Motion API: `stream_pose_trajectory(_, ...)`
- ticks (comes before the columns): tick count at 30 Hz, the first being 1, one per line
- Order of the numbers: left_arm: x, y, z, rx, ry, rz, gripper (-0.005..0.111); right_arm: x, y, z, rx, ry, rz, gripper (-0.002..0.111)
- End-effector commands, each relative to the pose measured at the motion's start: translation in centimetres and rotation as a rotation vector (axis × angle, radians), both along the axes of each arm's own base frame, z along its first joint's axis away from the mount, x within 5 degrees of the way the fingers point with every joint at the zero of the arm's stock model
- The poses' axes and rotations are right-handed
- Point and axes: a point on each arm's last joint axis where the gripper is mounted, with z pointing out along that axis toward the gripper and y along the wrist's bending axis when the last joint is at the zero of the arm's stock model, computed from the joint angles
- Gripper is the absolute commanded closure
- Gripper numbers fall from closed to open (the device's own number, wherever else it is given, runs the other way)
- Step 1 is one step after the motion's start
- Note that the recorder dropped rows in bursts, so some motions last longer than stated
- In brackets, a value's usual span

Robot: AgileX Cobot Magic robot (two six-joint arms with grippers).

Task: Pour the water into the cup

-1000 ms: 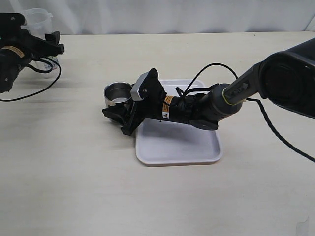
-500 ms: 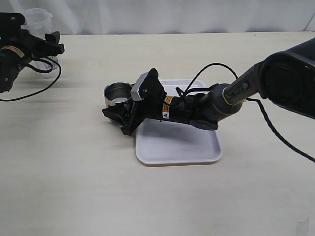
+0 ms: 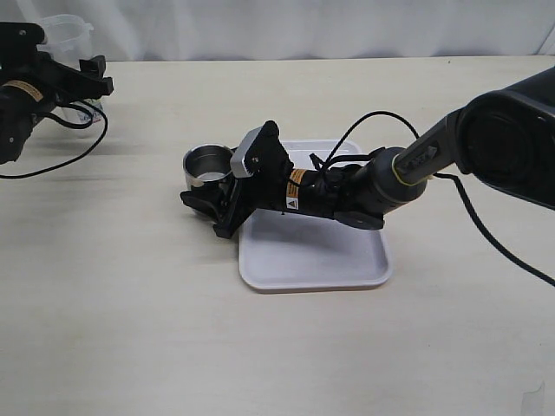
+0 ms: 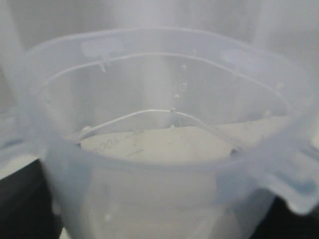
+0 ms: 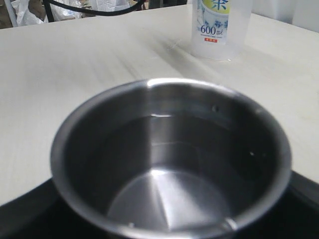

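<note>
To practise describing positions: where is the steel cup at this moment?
In the exterior view the cup sits left of centre, just beyond the upper-left corner of the white tray, right beside the right gripper.

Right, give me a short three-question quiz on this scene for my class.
1. True or false: the cup stands on the white tray.
2. What volume is printed on the plastic container?
3. The right hand is at: A the cup, B the plastic container, C neither.
Key: 1 false, it stands on the table beside the tray; 2 600 ml; 3 A.
</note>
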Motion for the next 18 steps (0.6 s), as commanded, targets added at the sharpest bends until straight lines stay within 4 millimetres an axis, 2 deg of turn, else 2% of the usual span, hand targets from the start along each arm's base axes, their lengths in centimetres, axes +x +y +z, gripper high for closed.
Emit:
stream_pose_trajectory(1, 0.14, -0.18, 0.17, -0.002, -0.003, -0.006, 0.037, -0.06, -0.14, -0.26, -0.032, 0.012, -0.008, 0.104)
stream_pose_trajectory(8, 0.1, -0.16, 0.03, -0.004, 0.012, -0.004, 0.036, -0.06, -0.14, -0.26, -0.032, 0.012, -0.008, 0.104)
stream_pose_trajectory(10, 0.1, -0.16, 0.03, -0.026, 0.015, 0.002, 0.03, -0.06, -0.14, -0.26, -0.032, 0.012, -0.008, 0.104)
stream_pose_trajectory(14, 0.1, -0.16, 0.03, -0.032, 0.015, 0.003, 0.01, -0.06, -0.14, -0.26, -0.032, 0.012, -0.008, 0.104)
stream_pose_trajectory(18, 0.1, -0.16, 0.03, -0.032, 0.015, 0.003, 0.004, -0.06, -0.14, -0.26, -0.032, 0.012, -0.008, 0.104)
